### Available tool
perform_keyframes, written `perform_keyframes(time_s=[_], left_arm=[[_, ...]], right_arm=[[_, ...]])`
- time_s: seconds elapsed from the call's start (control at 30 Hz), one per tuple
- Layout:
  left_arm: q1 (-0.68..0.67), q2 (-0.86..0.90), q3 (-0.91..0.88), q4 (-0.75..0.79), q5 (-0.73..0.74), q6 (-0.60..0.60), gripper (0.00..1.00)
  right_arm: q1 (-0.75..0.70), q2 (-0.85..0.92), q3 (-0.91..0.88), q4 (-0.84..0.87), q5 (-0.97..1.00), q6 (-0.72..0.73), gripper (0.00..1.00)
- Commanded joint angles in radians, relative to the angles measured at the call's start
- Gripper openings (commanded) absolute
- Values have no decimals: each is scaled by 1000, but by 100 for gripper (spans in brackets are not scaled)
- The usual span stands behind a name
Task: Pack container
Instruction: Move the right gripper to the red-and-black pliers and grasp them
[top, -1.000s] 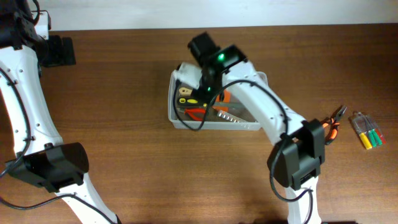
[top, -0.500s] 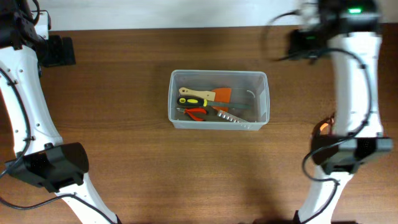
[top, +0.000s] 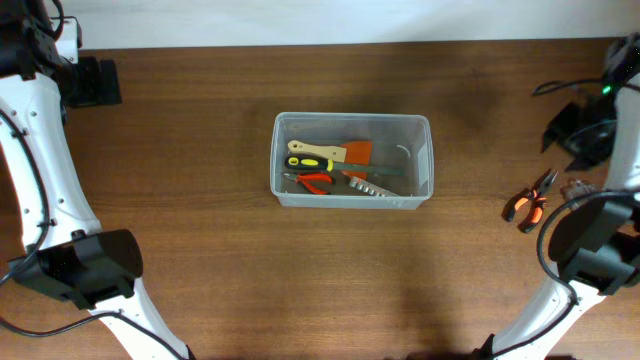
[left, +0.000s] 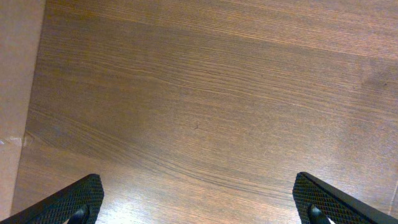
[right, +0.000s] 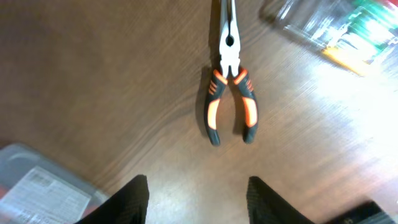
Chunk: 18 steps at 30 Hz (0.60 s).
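Orange-handled pliers (right: 228, 65) lie on the table (top: 200, 120) just beyond your right gripper (right: 198, 199), jaws apart. Your left gripper (left: 199, 202) is likewise spread. Clear container (top: 350, 118) sits mid-table, holding tools (top: 320, 160).

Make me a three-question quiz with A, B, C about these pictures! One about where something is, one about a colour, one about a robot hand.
1. Where are the orange-and-black pliers?
A. on the table, right of the container
B. inside the container
C. under the container
2. What colour are the container's walls?
A. blue
B. clear
C. black
3. How is the right hand?
A. shut on the pliers
B. shut on the container
C. open and empty
Answers: 1 A, they lie on bare wood beside it; 2 B, the tools inside show through; 3 C, its fingers stand apart, nothing between.
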<state>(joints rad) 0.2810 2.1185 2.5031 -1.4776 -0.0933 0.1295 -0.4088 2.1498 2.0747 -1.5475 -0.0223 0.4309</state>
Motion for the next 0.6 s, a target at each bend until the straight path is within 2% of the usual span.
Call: perform_keyframes(time_s=[0.0, 0.23, 0.57], left_arm=[[3, 5, -2, -1, 10, -12, 99], [3, 5, -2, -1, 10, -12, 99], [3, 5, -2, -1, 10, -12, 99]], right_arm=[[9, -15, -126, 60, 27, 27, 50], [8, -15, -352, 256, 43, 11, 50], [14, -15, -533, 439, 35, 5, 50]])
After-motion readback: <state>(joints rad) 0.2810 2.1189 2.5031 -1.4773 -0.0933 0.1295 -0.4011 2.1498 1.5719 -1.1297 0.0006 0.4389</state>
